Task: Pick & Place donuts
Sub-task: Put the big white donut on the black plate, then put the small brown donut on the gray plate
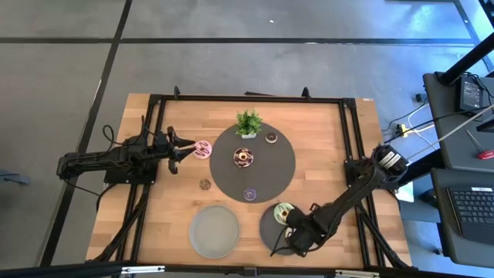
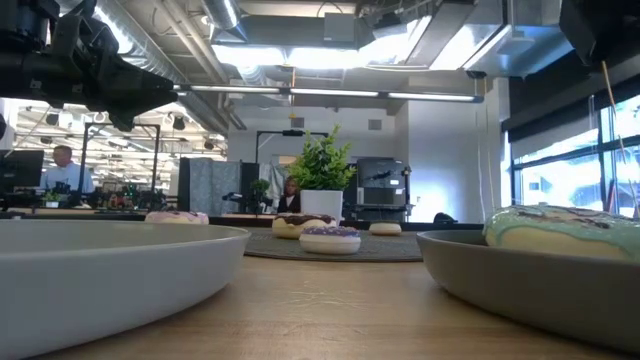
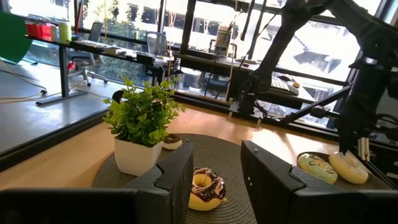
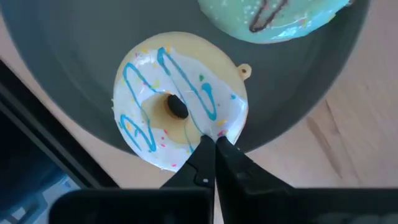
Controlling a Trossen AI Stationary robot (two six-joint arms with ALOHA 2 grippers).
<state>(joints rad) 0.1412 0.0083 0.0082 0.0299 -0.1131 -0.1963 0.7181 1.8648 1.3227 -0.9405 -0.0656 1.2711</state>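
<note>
My right gripper (image 4: 214, 144) is shut, pointing down over the right grey plate (image 1: 268, 224), its tips at the rim of a cream donut with white icing and blue drizzle (image 4: 177, 109) that lies flat there. A pale green donut (image 1: 284, 210) lies beside it on the same plate. My left gripper (image 1: 184, 147) is open and raised above the table's left side, just short of a pink donut (image 1: 202, 149) on the wood. A chocolate donut (image 1: 243, 157), a small brown one (image 1: 272, 138) and a purple one (image 1: 250, 194) lie on the dark round mat (image 1: 270, 174). A tiny brown donut (image 1: 204, 184) lies on the bare wood. My right gripper's shut fingertips (image 4: 205, 152) stand from above at the cream donut's outer rim (image 4: 221, 134). Whether they touch it, I cannot tell. The donut lies flat on the plate.
A second grey plate (image 1: 214, 231) sits near the table's front edge, left of the right plate. A small potted plant (image 1: 247, 123) stands at the far side of the mat. Dark frame rails run along the table's sides. Bare wood lies between the mat and the left plate.
</note>
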